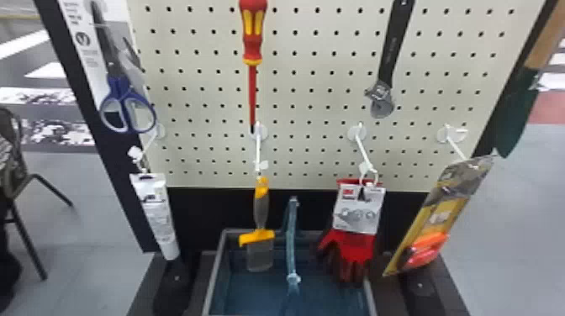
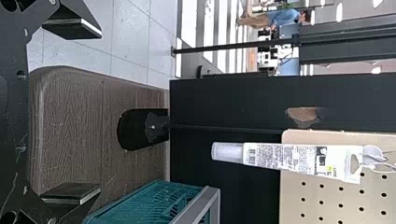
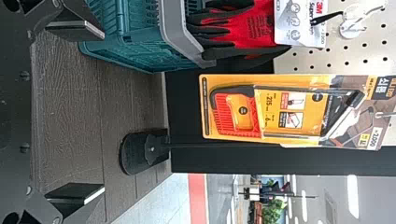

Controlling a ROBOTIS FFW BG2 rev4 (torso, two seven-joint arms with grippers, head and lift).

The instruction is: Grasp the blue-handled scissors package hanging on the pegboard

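Observation:
The blue-handled scissors package [image 1: 122,101] hangs at the upper left of the pegboard [image 1: 201,96] in the head view, its blue handles pointing down and its blades up against a white card. In the left wrist view my left gripper [image 2: 72,112] is open, its two fingers wide apart with nothing between them; a white tube [image 2: 289,158] hangs ahead of it. My right gripper [image 3: 77,112] stands open and empty in the right wrist view, facing the table and a yellow saw package [image 3: 280,109].
A red screwdriver [image 1: 253,50], a wrench [image 1: 386,75], a yellow scraper [image 1: 260,210] and red gloves [image 1: 353,243] also hang on the board. Below stands a teal basket with a grey rim [image 1: 214,269]. A green trowel [image 1: 517,113] is at the right edge.

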